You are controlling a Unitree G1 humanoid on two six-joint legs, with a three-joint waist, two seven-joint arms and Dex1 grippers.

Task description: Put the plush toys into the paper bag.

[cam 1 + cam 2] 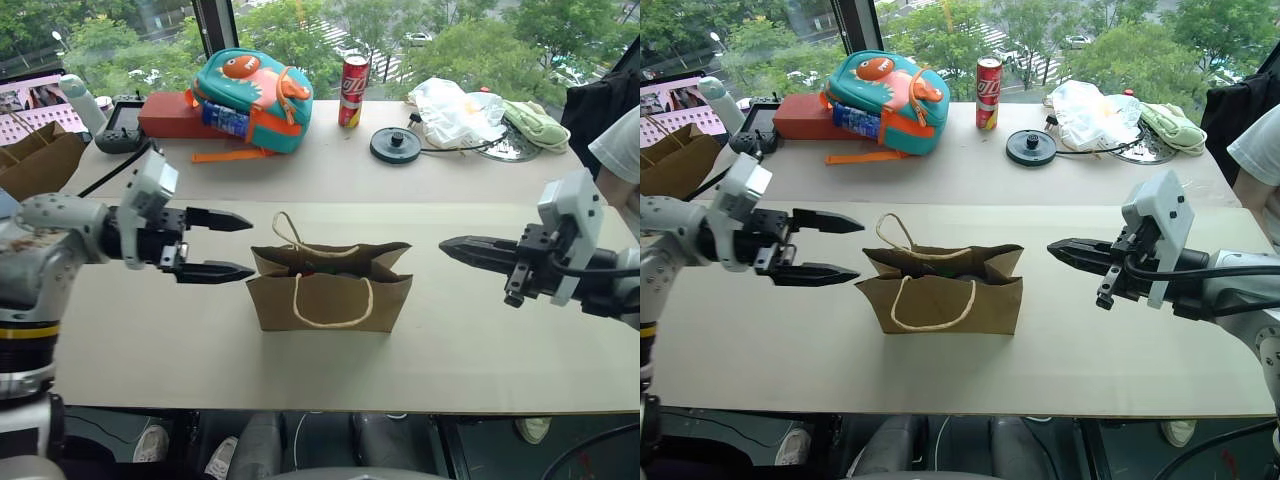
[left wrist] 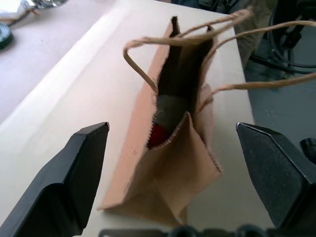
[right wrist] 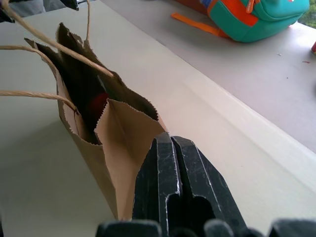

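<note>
While paper bag (image 1: 330,290) stands upright, mouth up, left gripper (image 1: 222,245) spread, right gripper (image 1: 462,247) pressed together.

Teal backpack (image 1: 255,98); red can (image 1: 353,91); white plastic bag (image 1: 455,110); green cloth (image 1: 535,124)

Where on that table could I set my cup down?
The front board is bare around the paper bag, between it and each gripper. The back strip is crowded: backpack, can, white plastic bag, green cloth.

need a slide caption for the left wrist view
Open left tool facing the upright paper bag, with the plush toys visible inside its mouth.
</note>
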